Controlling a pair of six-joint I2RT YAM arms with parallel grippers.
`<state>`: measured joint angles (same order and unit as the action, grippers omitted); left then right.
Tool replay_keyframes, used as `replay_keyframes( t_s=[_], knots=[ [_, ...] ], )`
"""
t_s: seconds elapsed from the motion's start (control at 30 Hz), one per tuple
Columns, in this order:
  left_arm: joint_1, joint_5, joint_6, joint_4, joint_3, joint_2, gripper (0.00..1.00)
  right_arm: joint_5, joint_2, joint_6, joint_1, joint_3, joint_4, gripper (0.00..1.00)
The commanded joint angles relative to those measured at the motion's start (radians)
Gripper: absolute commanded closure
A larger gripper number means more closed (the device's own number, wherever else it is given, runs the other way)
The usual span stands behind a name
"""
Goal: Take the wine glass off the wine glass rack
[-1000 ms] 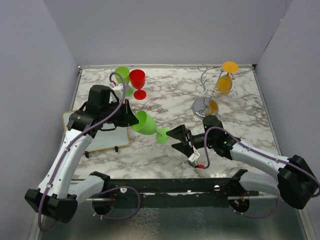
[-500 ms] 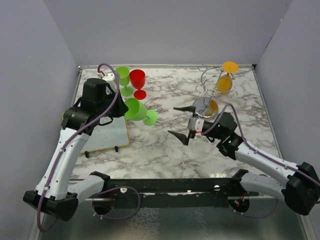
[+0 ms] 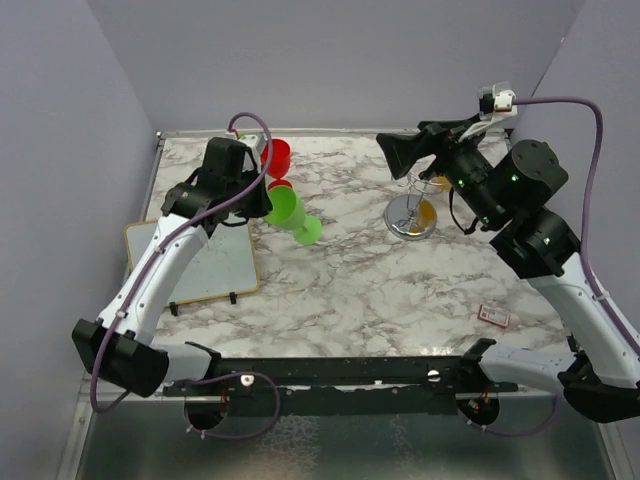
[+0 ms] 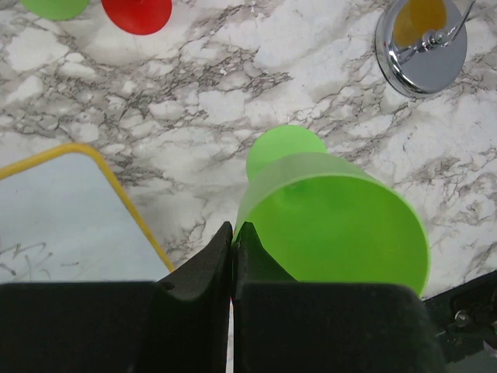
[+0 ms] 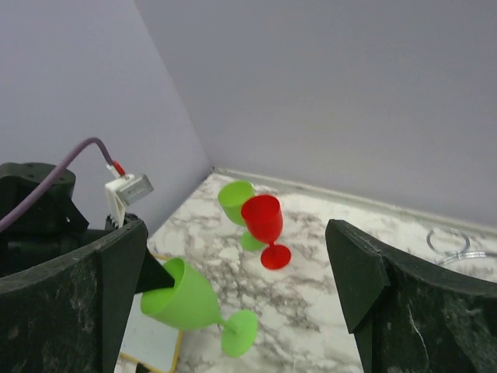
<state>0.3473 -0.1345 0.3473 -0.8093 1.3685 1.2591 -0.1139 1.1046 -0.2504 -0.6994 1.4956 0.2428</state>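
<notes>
The wine glass rack, a silver wire stand with a round base, stands at the back right; its base shows in the left wrist view. An orange wine glass hangs on it, mostly hidden behind my right gripper. That gripper is raised beside the rack's top, open and empty. My left gripper is shut on the rim of a light green wine glass, holding it tilted above the table; it also shows in the right wrist view.
A red glass and a second green glass stand at the back left. A yellow-edged whiteboard lies at the left. A small red and white tag lies at the right front. Walls close in the table.
My right arm rose from the table's middle and swung back, up beside the rack's top. My left gripper carried the green glass back towards the red glass.
</notes>
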Motion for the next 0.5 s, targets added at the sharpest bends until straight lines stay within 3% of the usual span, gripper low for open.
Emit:
replay_keyframes(
  t_s=[0.0, 0.23, 0.47],
  knots=[
    [0.091, 0.127, -0.024, 0.078, 0.095, 0.095, 1.00, -0.118, 0.034, -0.088, -0.005, 0.034, 0.296, 0.00],
    [0.173, 0.253, -0.069, 0.089, 0.266, 0.323, 1.00, -0.147, -0.051, -0.126, -0.005, -0.005, 0.285, 0.00],
    [0.181, 0.350, -0.114, 0.085, 0.452, 0.556, 1.00, -0.336, -0.163, -0.134, -0.005, -0.103, 0.203, 0.00]
  ],
)
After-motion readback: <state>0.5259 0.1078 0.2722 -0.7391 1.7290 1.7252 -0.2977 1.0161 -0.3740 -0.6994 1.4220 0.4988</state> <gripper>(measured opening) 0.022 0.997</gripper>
